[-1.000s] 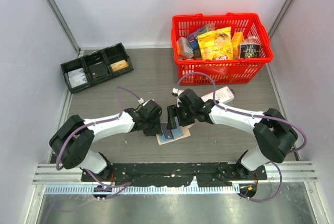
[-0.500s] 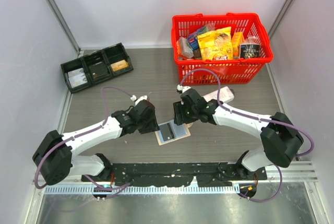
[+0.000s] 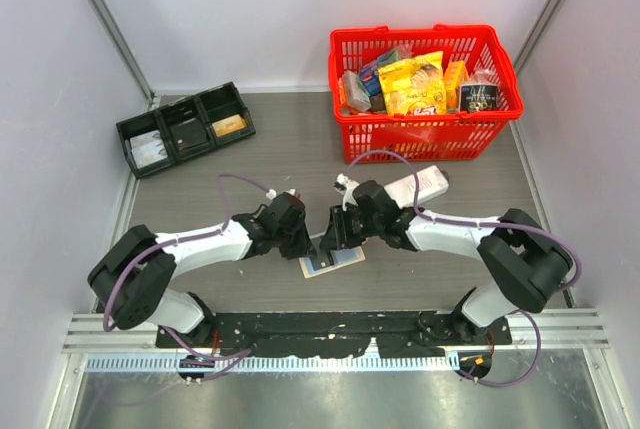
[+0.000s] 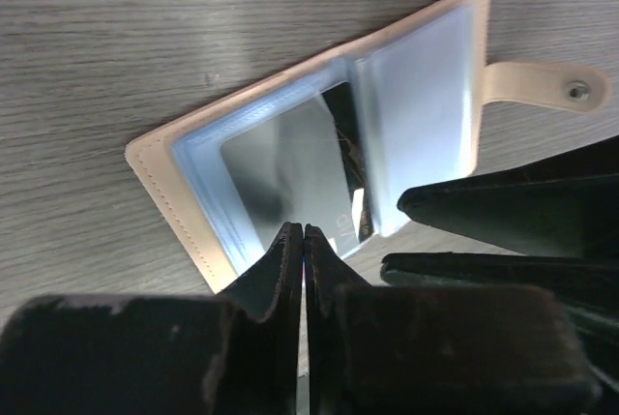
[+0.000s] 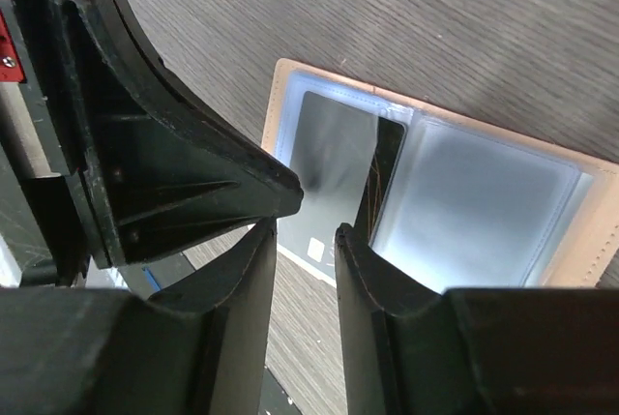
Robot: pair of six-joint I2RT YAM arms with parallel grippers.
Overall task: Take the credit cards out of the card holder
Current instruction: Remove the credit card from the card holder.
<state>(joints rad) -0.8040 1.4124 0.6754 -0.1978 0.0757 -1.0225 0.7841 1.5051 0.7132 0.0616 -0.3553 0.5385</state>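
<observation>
The card holder [image 3: 333, 260] lies open on the table, tan outside with clear sleeves [image 4: 421, 96] [image 5: 484, 202]. A dark grey credit card [image 4: 285, 168] [image 5: 334, 159] sits in one sleeve. My left gripper [image 3: 305, 245] [image 4: 304, 231] is at the holder's near edge, over the card's sleeve, with its fingers pressed together. I cannot tell whether a thin edge is pinched between them. My right gripper [image 3: 337, 240] [image 5: 306, 229] faces it from the other side, with a narrow gap between its fingers that shows part of the holder and the table. Its fingertips reach the card's edge.
A red basket [image 3: 350, 134] of groceries stands at the back right, with a white flat object [image 3: 425, 184] just in front of it. A black three-compartment tray [image 3: 185, 127] lies at the back left. The two grippers are almost touching over the holder.
Both grippers have moved slightly closer together over the card holder. The left jaws have closed, and the right jaws have narrowed.
</observation>
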